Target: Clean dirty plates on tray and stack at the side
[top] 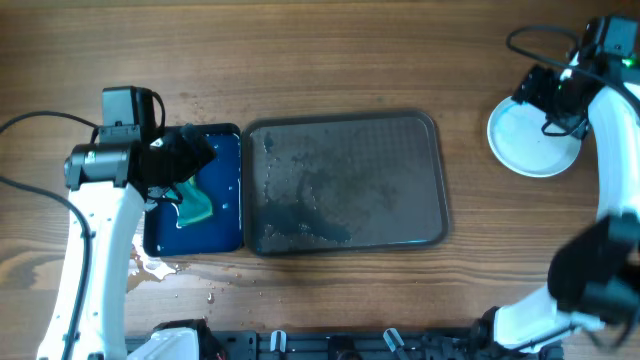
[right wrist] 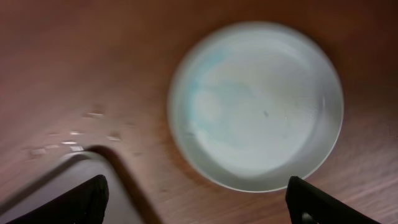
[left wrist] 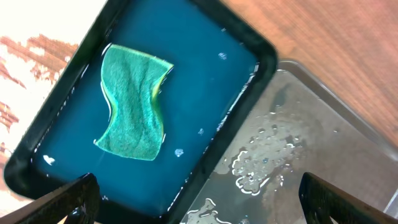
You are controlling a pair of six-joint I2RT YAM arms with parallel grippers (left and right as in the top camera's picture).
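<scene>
Overhead: one grey tray [top: 380,160] at centre, wet; one white plate [top: 525,140] seen, right edge, on the desk [top: 350,60], apart from the tray; whether others lie beneath is unclear.
Left wrist: left end effector [left wrist: 196,193] released, fingers spread, over one green sponge [left wrist: 132,102] in one blue tray [left wrist: 199,81].
Right wrist: right end effector [right wrist: 199,199] released, above the plate; faint blue wash, blurred.

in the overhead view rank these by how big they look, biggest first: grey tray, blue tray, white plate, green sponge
1. grey tray
2. blue tray, clearly narrower than the grey one
3. white plate, partly covered from above
4. green sponge
All sit at table level, so nearness to the camera hardly skews this.
</scene>
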